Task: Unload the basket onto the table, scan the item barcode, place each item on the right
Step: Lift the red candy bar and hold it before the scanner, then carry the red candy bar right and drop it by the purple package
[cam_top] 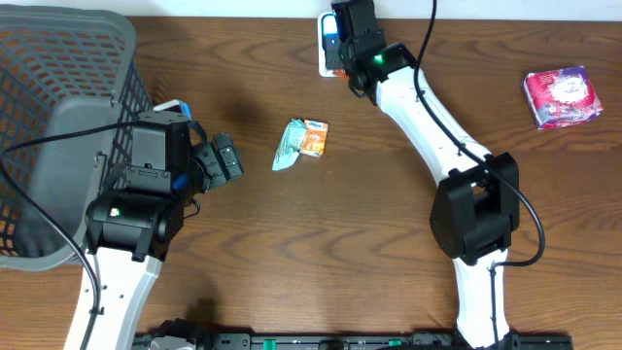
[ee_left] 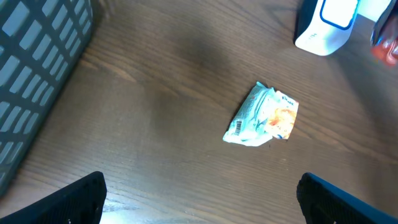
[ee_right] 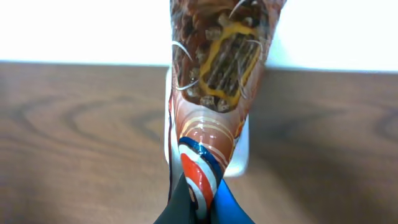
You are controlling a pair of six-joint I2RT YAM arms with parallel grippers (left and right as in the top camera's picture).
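Note:
My right gripper (ee_right: 199, 200) is shut on the lower end of a glossy brown snack bag (ee_right: 217, 68) with a red, white and blue band. In the right wrist view the bag stands up in front of the white scanner (ee_right: 241, 158) at the table's back edge. From overhead, the right gripper (cam_top: 340, 60) sits right at the scanner (cam_top: 325, 39), and most of the bag is hidden under the arm. In the left wrist view the scanner (ee_left: 329, 25) shows at top right, with a red edge of the bag (ee_left: 387, 45) beside it. My left gripper (ee_left: 199, 202) hangs open and empty over bare wood.
A small teal and orange packet (cam_top: 301, 140) lies mid-table, barcode end toward the left arm (ee_left: 264, 116). A pink pack (cam_top: 562, 97) lies at the far right. A grey mesh basket (cam_top: 68, 44) fills the left side, close behind my left gripper (cam_top: 225, 158).

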